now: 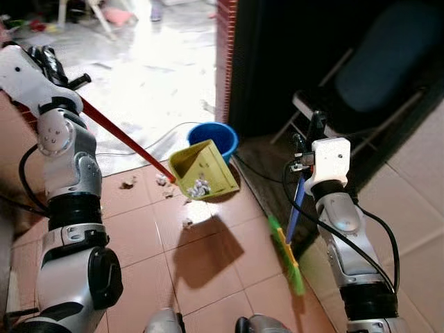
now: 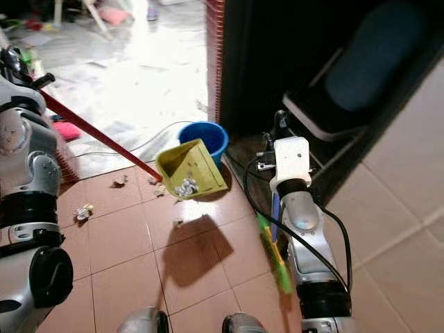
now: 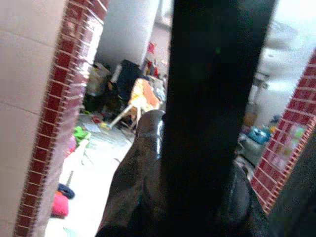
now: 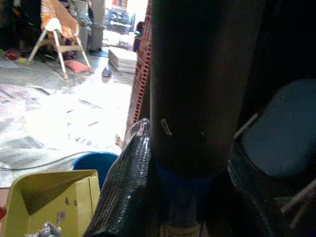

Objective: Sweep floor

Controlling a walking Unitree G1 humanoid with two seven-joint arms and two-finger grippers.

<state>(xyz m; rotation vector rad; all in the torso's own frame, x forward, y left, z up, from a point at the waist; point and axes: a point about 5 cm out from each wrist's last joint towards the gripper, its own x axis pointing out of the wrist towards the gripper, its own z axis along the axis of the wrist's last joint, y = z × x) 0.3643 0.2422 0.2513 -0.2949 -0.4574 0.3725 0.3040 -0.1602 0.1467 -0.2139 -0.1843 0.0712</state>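
My left gripper [image 1: 61, 71] is shut on the long red handle [image 1: 118, 136] of a yellow dustpan [image 1: 202, 168]. The pan hangs tilted above the floor beside a blue bucket [image 1: 215, 137], with crumpled paper scraps [image 1: 200, 186] in its lower corner. My right gripper [image 1: 313, 133] is shut on the blue handle [image 1: 297, 208] of a broom, whose green bristles [image 1: 288, 255] rest on the tiles by my right side. In the right wrist view the dark handle [image 4: 192, 89] runs between the fingers [image 4: 126, 187], with the dustpan [image 4: 49, 200] and the bucket [image 4: 98, 162] beyond.
Paper scraps lie on the red tiles [image 1: 187, 223], [image 1: 129, 183], [image 2: 83, 211]. A brick pillar [image 1: 223, 55] and a dark folding chair [image 1: 374, 76] stand behind the bucket. A thin cable [image 1: 152, 139] crosses the bright floor beyond. A tiled wall [image 1: 423, 180] runs along my right.
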